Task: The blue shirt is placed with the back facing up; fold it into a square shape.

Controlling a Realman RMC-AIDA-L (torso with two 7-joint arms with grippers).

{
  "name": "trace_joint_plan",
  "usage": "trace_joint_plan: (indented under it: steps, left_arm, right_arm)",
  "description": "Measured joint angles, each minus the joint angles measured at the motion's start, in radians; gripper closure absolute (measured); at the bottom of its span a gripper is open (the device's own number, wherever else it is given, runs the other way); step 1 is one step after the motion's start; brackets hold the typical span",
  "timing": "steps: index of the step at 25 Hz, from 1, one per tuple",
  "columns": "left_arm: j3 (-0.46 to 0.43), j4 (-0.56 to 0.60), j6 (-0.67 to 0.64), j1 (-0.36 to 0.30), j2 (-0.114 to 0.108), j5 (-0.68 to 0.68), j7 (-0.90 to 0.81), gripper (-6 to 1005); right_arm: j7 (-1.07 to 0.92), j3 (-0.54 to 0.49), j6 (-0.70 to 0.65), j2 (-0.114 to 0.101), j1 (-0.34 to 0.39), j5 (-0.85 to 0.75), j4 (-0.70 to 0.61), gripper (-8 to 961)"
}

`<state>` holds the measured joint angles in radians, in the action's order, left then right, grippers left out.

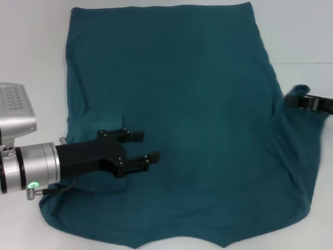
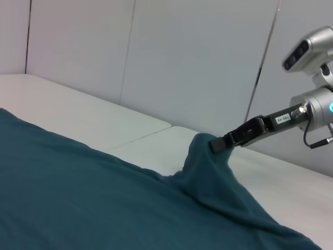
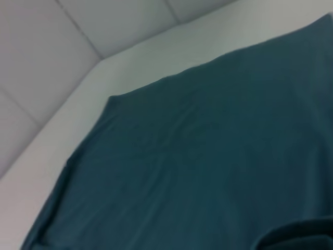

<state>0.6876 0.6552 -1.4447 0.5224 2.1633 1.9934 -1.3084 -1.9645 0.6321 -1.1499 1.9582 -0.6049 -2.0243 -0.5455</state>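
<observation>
The blue shirt (image 1: 208,120) lies spread plain side up on the white table (image 1: 36,47), far bigger than both grippers. Its left sleeve is folded in onto the body. My left gripper (image 1: 144,147) hovers over that folded sleeve, open, with nothing between its fingers. At the shirt's right edge my right gripper (image 1: 292,99) is shut on the right sleeve. The left wrist view shows that gripper (image 2: 216,144) pinching the shirt (image 2: 104,203) and lifting a peak of cloth off the table. In the right wrist view the shirt (image 3: 197,172) fills most of the picture.
Bare white table (image 2: 78,120) surrounds the shirt at the far side, left and right. Pale wall panels (image 2: 182,57) stand behind the table. The shirt's neckline reaches close to the table's front edge.
</observation>
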Motion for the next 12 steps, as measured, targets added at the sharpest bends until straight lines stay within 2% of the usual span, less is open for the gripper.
trace_joint_plan:
  steps: [3,7,12]
  left_arm:
    - [0.0,0.0,0.001,0.001,0.0,0.0,0.0,292]
    - [-0.001,0.0,0.001,-0.002,0.0,0.001,-0.006,292]
    - [-0.002,0.0,0.001,-0.006,0.0,0.004,-0.008,293]
  right_arm:
    - [-0.062,0.078,0.001,0.008,-0.044,0.0,-0.001,846]
    - [-0.067,0.13,-0.003,0.034,-0.09,0.0,-0.003,839]
    - [-0.069,0.188,-0.003,0.05,-0.105,-0.001,-0.022,831]
